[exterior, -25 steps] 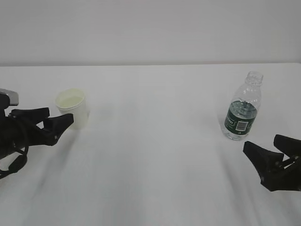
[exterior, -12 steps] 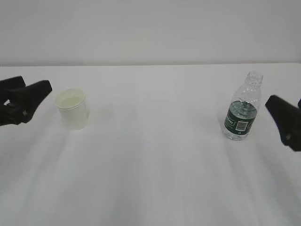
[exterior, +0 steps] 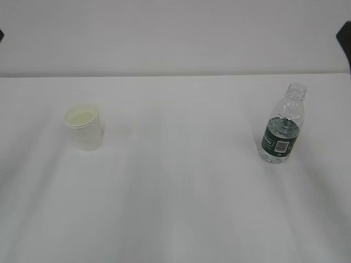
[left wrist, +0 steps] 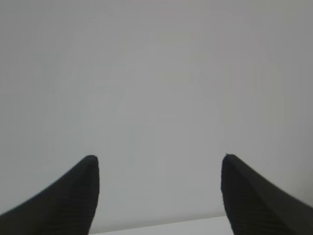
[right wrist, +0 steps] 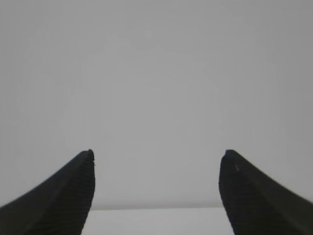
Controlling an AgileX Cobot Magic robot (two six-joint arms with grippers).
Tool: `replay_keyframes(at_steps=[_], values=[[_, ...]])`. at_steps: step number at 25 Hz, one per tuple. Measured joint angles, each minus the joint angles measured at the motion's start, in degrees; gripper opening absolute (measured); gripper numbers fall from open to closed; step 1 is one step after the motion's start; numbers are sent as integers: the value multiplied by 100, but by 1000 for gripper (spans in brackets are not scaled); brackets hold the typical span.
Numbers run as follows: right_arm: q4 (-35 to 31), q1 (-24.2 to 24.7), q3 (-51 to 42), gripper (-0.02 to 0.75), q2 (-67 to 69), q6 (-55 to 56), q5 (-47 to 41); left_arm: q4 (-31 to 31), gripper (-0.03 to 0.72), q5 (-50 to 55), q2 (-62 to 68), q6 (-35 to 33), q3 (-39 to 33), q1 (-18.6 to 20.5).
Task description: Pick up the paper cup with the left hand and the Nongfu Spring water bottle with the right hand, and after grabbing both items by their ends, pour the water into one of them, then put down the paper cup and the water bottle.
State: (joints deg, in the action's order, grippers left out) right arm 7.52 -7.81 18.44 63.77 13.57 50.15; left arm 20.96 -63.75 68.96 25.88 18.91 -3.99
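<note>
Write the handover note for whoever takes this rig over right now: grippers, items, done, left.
Left gripper: open, empty, facing the wall.
Right gripper: open, empty, facing the wall.
Paper cup: upright on the table's left side.
Water bottle: upright on the right side, capless, part full.
Done: both items stand released; whether water was poured cannot be told.
Left: possibly nothing; check the cup.
</note>
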Motion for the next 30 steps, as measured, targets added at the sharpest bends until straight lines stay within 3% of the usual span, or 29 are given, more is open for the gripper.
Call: replay_keyframes(at_steps=[7,14,21,30], values=[[138,0,1225,592,-844,0,-1770,-97,557,1202,-1271,229,285,0],[476,0,2041,592,-1702,0,-3572,-99,529,3364,-2683,334,927,0],[510,0,2160,592,-2978,0,-5088,-105,524,4967,-4049,344,1026,0],[712,0,2195,592,-4738,0,-6557,342,523,7153,-5805,344,1184,0]])
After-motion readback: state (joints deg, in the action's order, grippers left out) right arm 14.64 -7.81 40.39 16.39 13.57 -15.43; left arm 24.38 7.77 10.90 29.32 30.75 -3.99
